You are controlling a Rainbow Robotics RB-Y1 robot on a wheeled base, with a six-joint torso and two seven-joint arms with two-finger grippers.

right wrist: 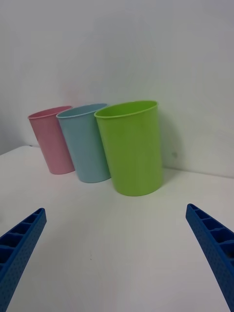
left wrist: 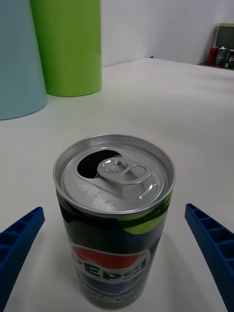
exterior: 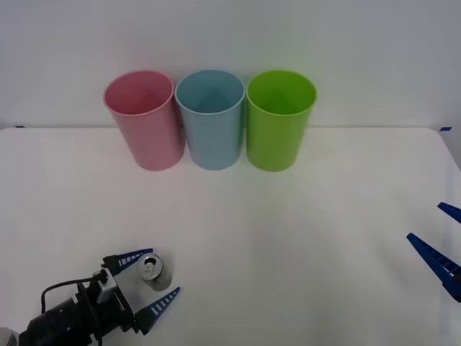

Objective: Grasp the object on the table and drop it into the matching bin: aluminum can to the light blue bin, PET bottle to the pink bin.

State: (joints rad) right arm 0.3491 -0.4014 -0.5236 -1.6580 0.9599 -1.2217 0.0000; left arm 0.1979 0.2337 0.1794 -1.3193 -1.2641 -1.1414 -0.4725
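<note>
The counter [exterior: 288, 238] is a wide, flat, plain white top with a matte finish, running back to a bare white wall. In the left wrist view its far corner gives way to a dim patch of room where a few small dark and red containers [left wrist: 222, 54] stand, too far off to make out.

Three tall, smooth plastic cups with round rims, tapering toward their bases, stand upright in a row at the back of the counter, close against one another: the pink bin [exterior: 144, 119] toward the robot's left, the light blue bin [exterior: 210, 117] in the middle and a green bin [exterior: 279, 119] toward the right.

The aluminum can [exterior: 152, 271] stands upright near the front-left of the counter, well apart from the bins. It is a short cylinder with a brushed silver lid, a pull-tab lying flat beside an open mouth, and a glossy dark label with a red, white and blue logo and a lime patch.

The left pincer [exterior: 148, 282] sits low at the can, its ribbed blue fingers spread apart, one on each side of the can and not touching it. The right pincer [exterior: 441, 241] waits at the right edge of the counter, its fingers likewise apart and facing the bins.
</note>
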